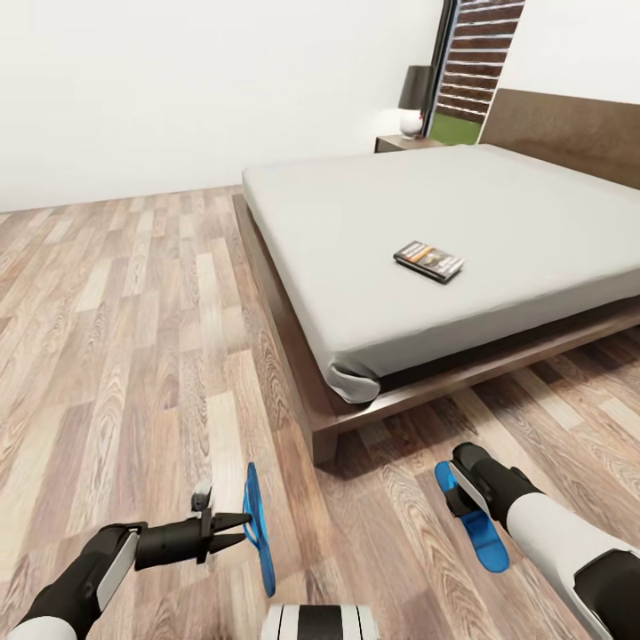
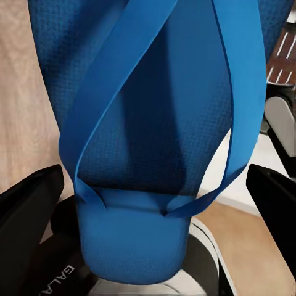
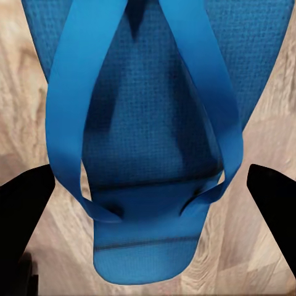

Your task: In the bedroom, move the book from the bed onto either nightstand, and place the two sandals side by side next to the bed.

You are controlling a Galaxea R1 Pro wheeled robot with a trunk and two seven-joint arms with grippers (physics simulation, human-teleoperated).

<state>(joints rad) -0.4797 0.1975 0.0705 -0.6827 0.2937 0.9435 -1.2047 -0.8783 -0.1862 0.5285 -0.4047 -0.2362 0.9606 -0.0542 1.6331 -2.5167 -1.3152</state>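
The book (image 1: 429, 260) lies flat on the off-white mattress of the bed (image 1: 373, 293), near its foot end. A dark nightstand (image 1: 400, 143) stands by the far corner of the bed. My left gripper (image 1: 242, 526) is shut on one blue sandal (image 1: 260, 542), which hangs on edge above the floor. In the left wrist view that sandal (image 2: 148, 123) sits between the black fingers (image 2: 28, 216). My right gripper (image 1: 458, 493) is shut on the other sandal (image 1: 487, 544), low over the floor off the bed's near long side. The right wrist view has this sandal (image 3: 154, 123) between the fingers (image 3: 274, 191).
A lamp (image 1: 414, 98) stands on the nightstand. The wooden headboard (image 1: 569, 133) runs along the far right. Wood floor (image 1: 133, 338) spreads wide to the left of the bed. The bed frame's corner (image 1: 324, 436) juts out just ahead of my grippers.
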